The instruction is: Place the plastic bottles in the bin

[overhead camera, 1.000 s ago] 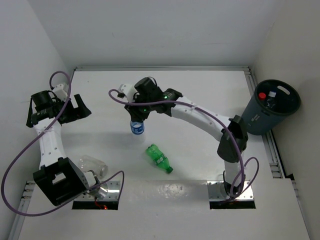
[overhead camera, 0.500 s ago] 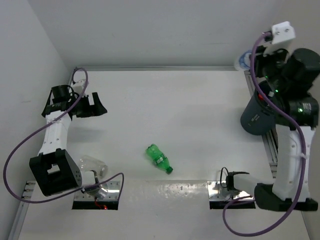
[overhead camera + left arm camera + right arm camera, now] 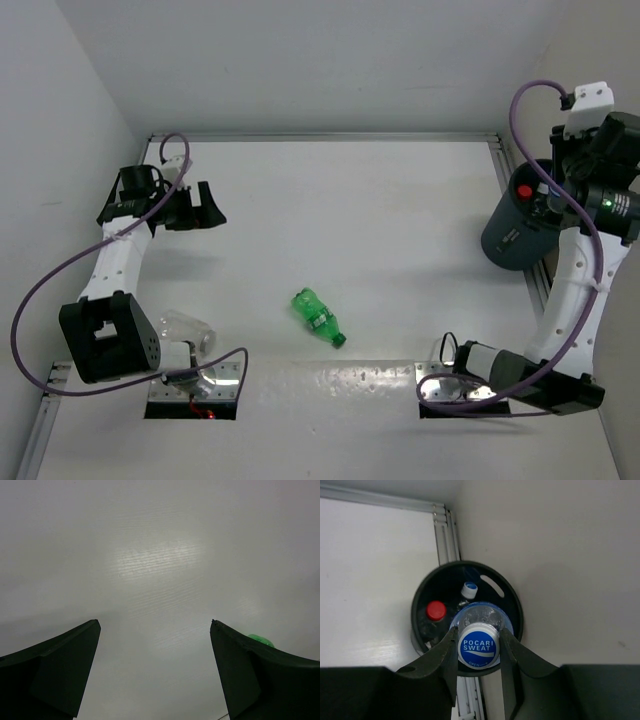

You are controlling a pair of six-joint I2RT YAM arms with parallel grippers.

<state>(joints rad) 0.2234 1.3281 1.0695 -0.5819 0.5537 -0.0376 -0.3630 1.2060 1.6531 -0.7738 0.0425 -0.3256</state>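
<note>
Two fingers of the right hand (image 3: pixel 478 631) are clamped on the neck of a clear plastic bottle with a blue Pocari Sweat cap (image 3: pixel 479 646), holding it cap-up, hanging straight over the mouth of the dark grey-blue round plastic bin (image 3: pixel 416 622). Below it, inside the bin, lie a clear bottle with a red cap (image 3: pixel 436 610) and another with a small blue-and-white cap (image 3: pixel 469 588). The bin stands at the far right edge of the white table (image 3: pixel 400 220), close to the side wall.

The step in hand looks like the drop of the third bottle. The next move calls only for the fingers to part while the bottle is centred over the opening; from the wrist view it sits a little toward the near rim, so a slight shift inward would make the fall safer.

Across the table, the left hand (image 3: pixel 190 207) hovers with its fingers spread wide and nothing between them. A green plastic bottle (image 3: pixel 318 317) lies on its side near the table's middle, well apart from both hands, and is probably the next pick. A clear plastic object (image 3: pixel 186 327) by the left arm's base is too indistinct to name.
</note>
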